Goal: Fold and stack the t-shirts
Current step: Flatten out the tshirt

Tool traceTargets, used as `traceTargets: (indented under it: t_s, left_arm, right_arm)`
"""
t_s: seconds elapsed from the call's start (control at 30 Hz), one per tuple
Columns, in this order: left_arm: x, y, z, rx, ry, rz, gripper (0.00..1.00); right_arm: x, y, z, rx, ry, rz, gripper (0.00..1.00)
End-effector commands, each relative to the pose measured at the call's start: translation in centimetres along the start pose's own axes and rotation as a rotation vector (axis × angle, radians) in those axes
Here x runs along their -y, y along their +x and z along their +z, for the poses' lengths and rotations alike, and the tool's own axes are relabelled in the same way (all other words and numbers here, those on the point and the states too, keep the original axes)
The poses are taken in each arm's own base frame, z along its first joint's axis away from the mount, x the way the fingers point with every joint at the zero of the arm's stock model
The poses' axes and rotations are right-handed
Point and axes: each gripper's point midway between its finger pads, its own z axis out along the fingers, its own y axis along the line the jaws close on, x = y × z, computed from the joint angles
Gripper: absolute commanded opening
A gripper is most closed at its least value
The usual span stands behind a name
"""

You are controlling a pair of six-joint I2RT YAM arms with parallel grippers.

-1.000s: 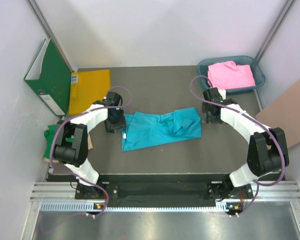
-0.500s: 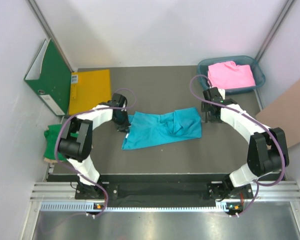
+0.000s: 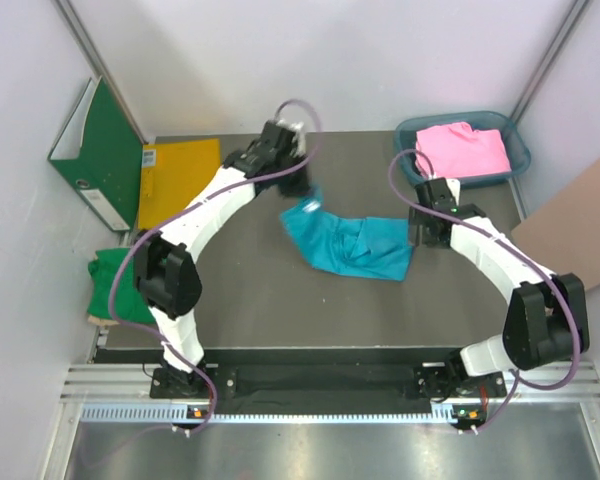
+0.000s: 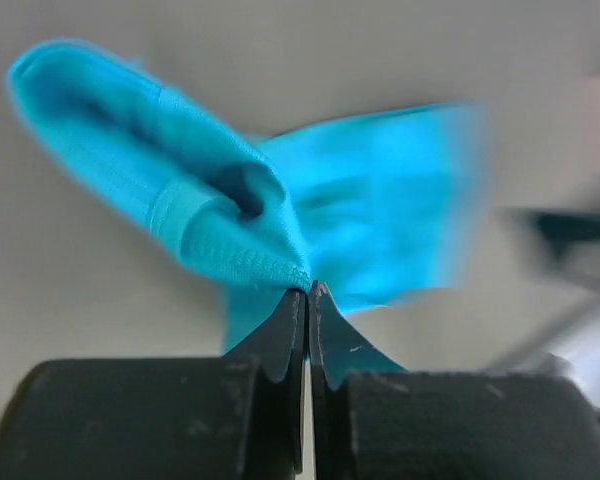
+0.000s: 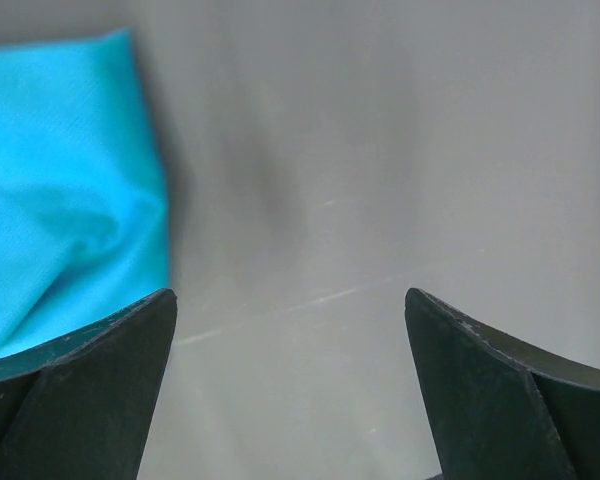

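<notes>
The turquoise t-shirt [image 3: 355, 245] lies crumpled mid-table, its left corner pulled up toward the back. My left gripper [image 3: 302, 190] is shut on that corner; in the left wrist view the fingertips [image 4: 308, 292] pinch a fold of the turquoise cloth [image 4: 230, 200]. My right gripper [image 3: 420, 232] stands open just off the shirt's right edge, nothing between its fingers; its wrist view shows the gripper [image 5: 290, 300] over bare table with the turquoise hem [image 5: 60, 190] to the left. A pink t-shirt [image 3: 465, 150] lies in the blue basket [image 3: 515, 160]. A green t-shirt [image 3: 110, 285] sits at the left edge.
A green binder [image 3: 100, 150] leans on the left wall beside a yellow envelope [image 3: 180, 180]. A brown cardboard sheet [image 3: 580, 220] lies at the right edge. Walls close in the table at the back and sides.
My left gripper shut on the turquoise shirt's left corner, then swung up and toward the back right, dragging the cloth along and bunching it. The right gripper barely shifted and stayed open.
</notes>
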Motion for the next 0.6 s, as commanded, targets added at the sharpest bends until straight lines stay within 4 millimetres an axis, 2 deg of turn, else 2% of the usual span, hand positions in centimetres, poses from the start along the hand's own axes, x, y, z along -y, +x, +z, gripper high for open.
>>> traceTargets:
  t_s: [0.0,0.03,0.1,0.13,0.17,0.2,0.23,0.27,0.3,0.37,0.4,0.43,0.47,0.5,0.53,0.57]
  left_arm:
    - [17.2,-0.6,-6.2,0.029,0.449,0.239,0.00]
    - [21.7,-0.4,-8.3,0.032,0.581,0.293,0.00]
    - [25.8,-0.2,-10.7,0.036,0.716,0.327,0.00]
    - [28.6,-0.4,-12.9,0.064,0.802,0.358,0.00]
    - [29.9,0.0,-14.3,0.050,0.871,0.371,0.00]
    - [31.1,-0.7,-15.9,0.077,0.927,0.349,0.00]
    - [31.4,-1.2,-17.7,0.104,0.961,0.345,0.00]
    - [31.4,-2.2,-18.6,0.156,0.948,0.337,0.00]
    - [30.9,-3.2,-19.1,0.206,0.917,0.324,0.00]
    - [27.8,-5.2,-20.2,0.286,0.826,0.277,0.00]
    - [26.2,-7.0,-22.5,0.383,0.777,0.234,0.00]
    - [22.3,-7.9,-19.8,0.376,0.672,0.170,0.00]
    - [20.2,-8.6,-19.5,0.397,0.623,0.123,0.00]
    - [18.2,-9.3,-21.3,0.450,0.592,0.095,0.00]
    - [13.3,-10.1,-19.1,0.445,0.478,0.026,0.00]
    - [11.0,-10.2,-19.2,0.457,0.427,0.009,0.00]
  right_arm:
    - [3.1,-3.4,-1.2,0.104,0.038,0.127,0.96]
    - [4.4,-3.8,-1.2,0.108,0.060,0.153,1.00]
    - [6.2,-4.6,-1.5,0.130,0.089,0.181,1.00]
    - [8.0,-4.8,-1.3,0.129,0.125,0.209,0.99]
    - [9.1,-4.9,-1.3,0.130,0.149,0.228,1.00]
    - [9.9,-5.1,-1.5,0.137,0.160,0.242,1.00]
    - [12.2,-4.9,-1.3,0.129,0.203,0.287,0.99]
    - [12.8,-4.9,-1.4,0.126,0.203,0.312,1.00]
    - [13.5,-5.0,-1.7,0.135,0.207,0.332,1.00]
    - [14.9,-4.7,-1.8,0.135,0.238,0.366,1.00]
    - [15.1,-4.6,-1.8,0.136,0.240,0.374,1.00]
    - [15.4,-4.3,-1.7,0.127,0.240,0.385,1.00]
    - [15.4,-4.3,-1.8,0.131,0.238,0.391,0.99]
    - [15.2,-4.0,-1.7,0.122,0.232,0.389,1.00]
    - [15.1,-3.8,-1.6,0.120,0.228,0.388,1.00]
    - [15.0,-3.8,-1.5,0.119,0.222,0.391,1.00]
